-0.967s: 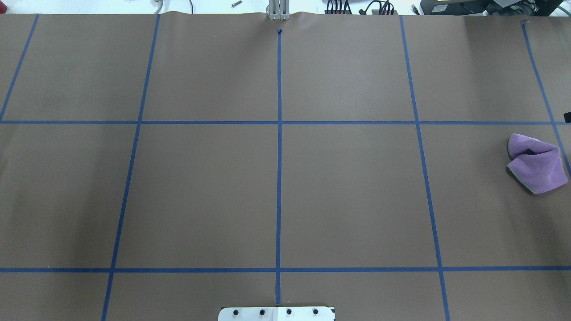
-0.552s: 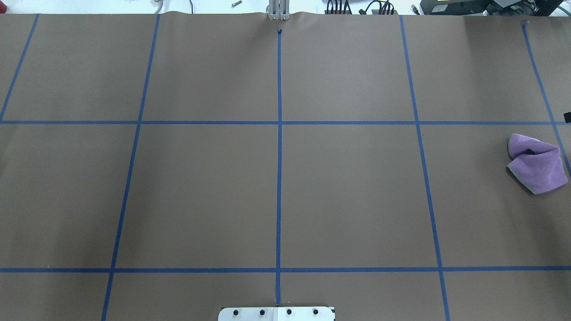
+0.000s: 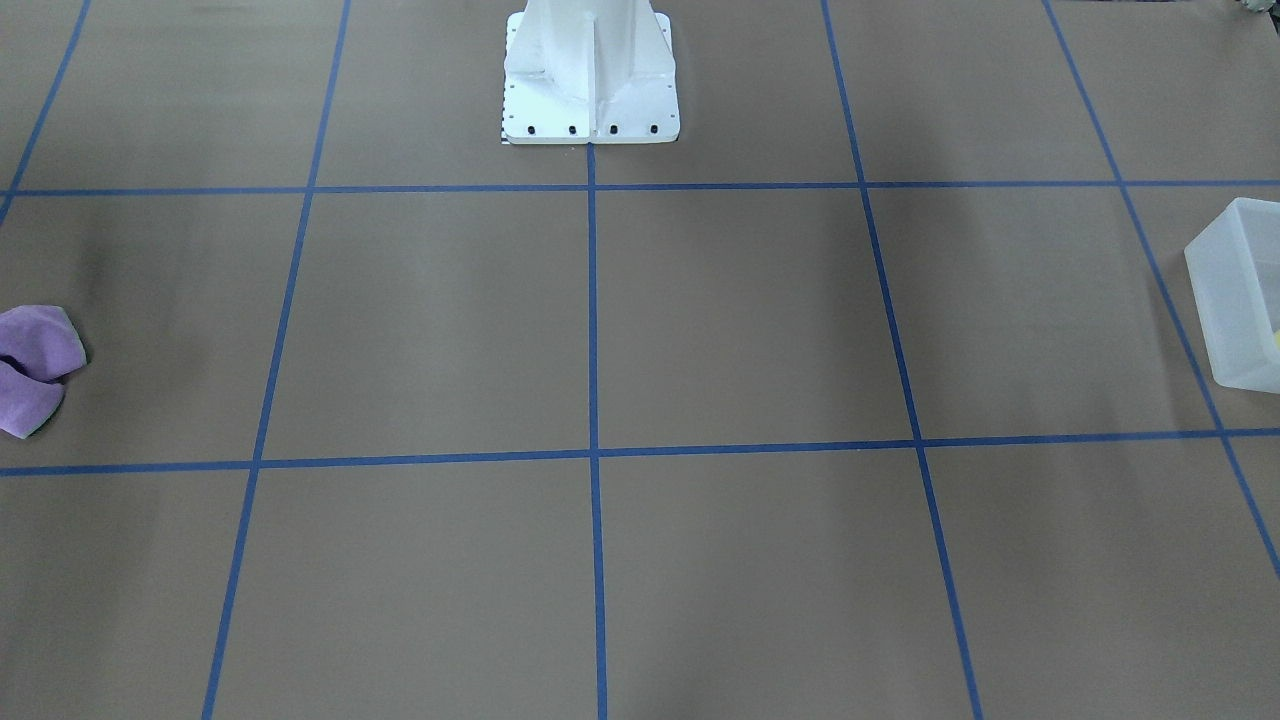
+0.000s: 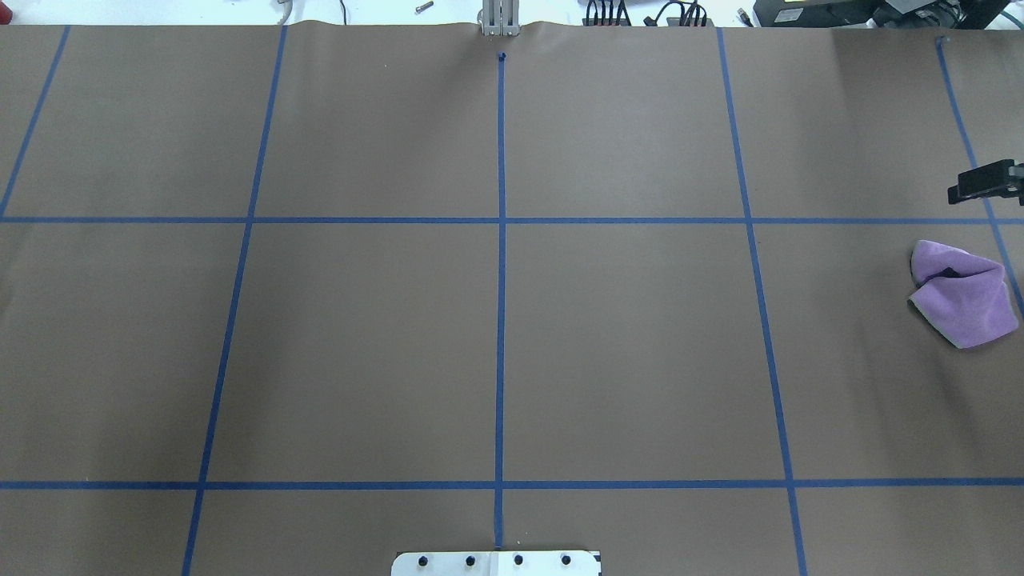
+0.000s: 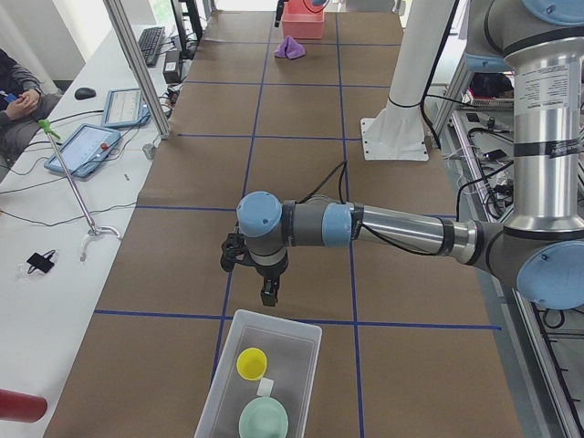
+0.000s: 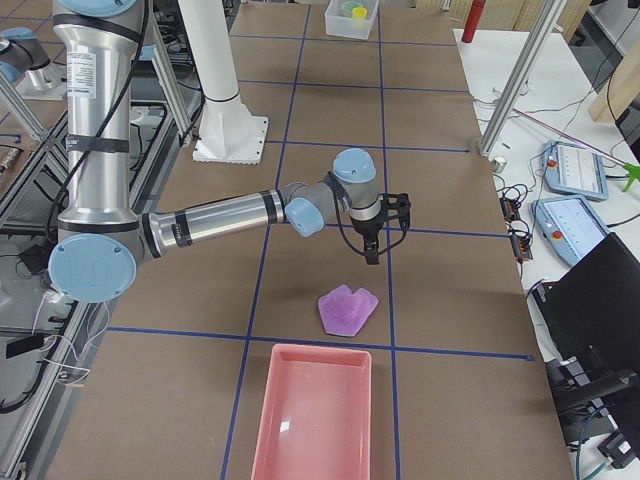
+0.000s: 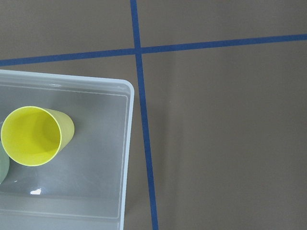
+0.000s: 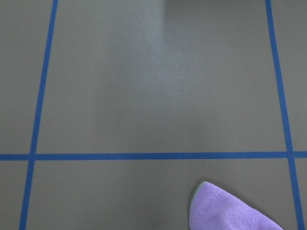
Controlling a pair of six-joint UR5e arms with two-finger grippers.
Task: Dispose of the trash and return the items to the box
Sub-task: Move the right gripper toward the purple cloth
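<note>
The purple cloth wad (image 4: 964, 296) lies on the tabletop (image 4: 624, 344), near the right gripper (image 6: 373, 247) but off to one side of its fingers. It looks soft, light and likely floppy, so pinch 1 raised fold. I cannot tell the finger spread on the right or the left gripper (image 5: 266, 292).

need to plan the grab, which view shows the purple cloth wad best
Overhead exterior: the purple cloth wad is whole, large, folds clear. Exterior right shows it whole, smaller; front-facing cuts it at the edge; right wrist catches one corner; exterior left shows it tiny; left wrist misses it.
</note>
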